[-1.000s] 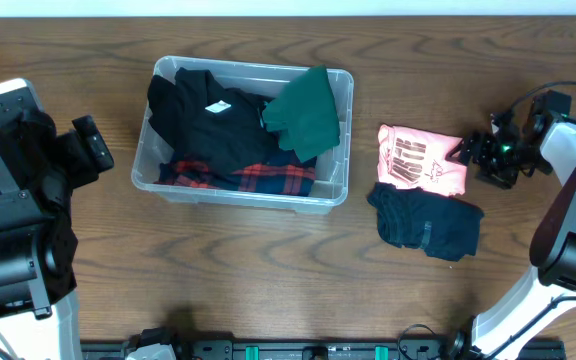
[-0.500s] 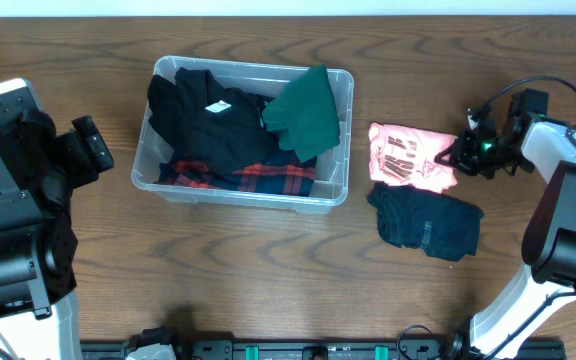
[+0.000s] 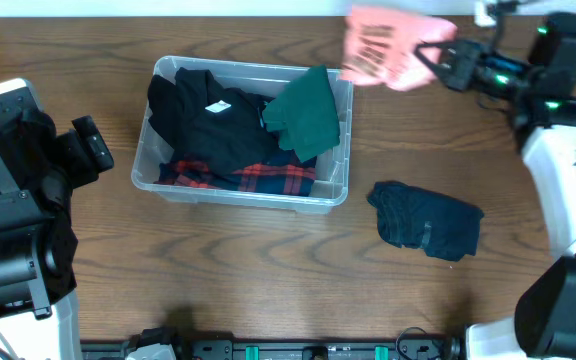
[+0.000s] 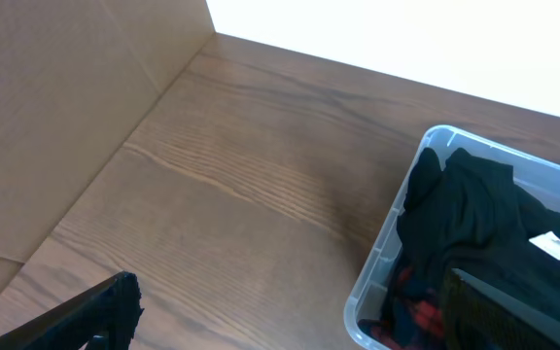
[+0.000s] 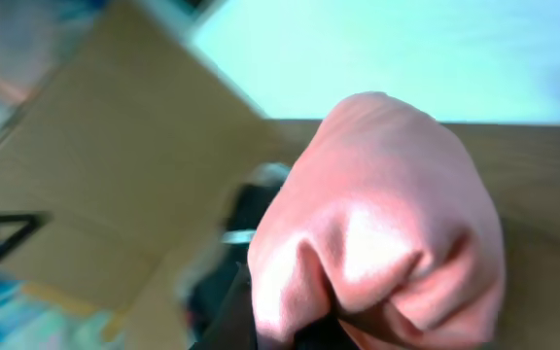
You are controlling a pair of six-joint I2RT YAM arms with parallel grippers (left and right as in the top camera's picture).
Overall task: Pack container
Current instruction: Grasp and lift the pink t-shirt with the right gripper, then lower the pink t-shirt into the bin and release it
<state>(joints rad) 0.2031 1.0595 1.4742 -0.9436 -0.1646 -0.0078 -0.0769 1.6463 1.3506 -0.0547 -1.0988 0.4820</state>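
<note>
**Pink shirt goes up in the air**

The container (image 3: 248,197) sits on the table (image 3: 268,270), a bit left of the middle. It is clear, so you can see through its walls. It is almost full of clothes. A black shirt (image 3: 208,135) with a small white tag (image 3: 218,107) takes up the left and middle. A green cloth (image 3: 306,112) lies at the far right corner and pokes up over the rim. A red and black checked cloth (image 3: 268,180) lies along the near wall.

The table is brown wood. A dark blue cloth (image 3: 428,222) lies bunched on it, to the right of the container and apart from it. Brown cardboard (image 4: 66,107) stands at the left end of the table, and there is a white wall at the far side.

The right gripper (image 3: 426,55) is clenched on the pink shirt (image 3: 383,48). It holds the shirt up off the table, by the container's far right corner. The left gripper (image 4: 290,282) is spread wide, holds nothing, and sits to the left of the container.

A second ago the pink shirt lay flat on the table, just beyond the dark blue cloth, and the right gripper's fingers were apart beside it. Now the shirt is lifted and has moved far and to the left. The other clothes and the left arm have not moved.
</note>
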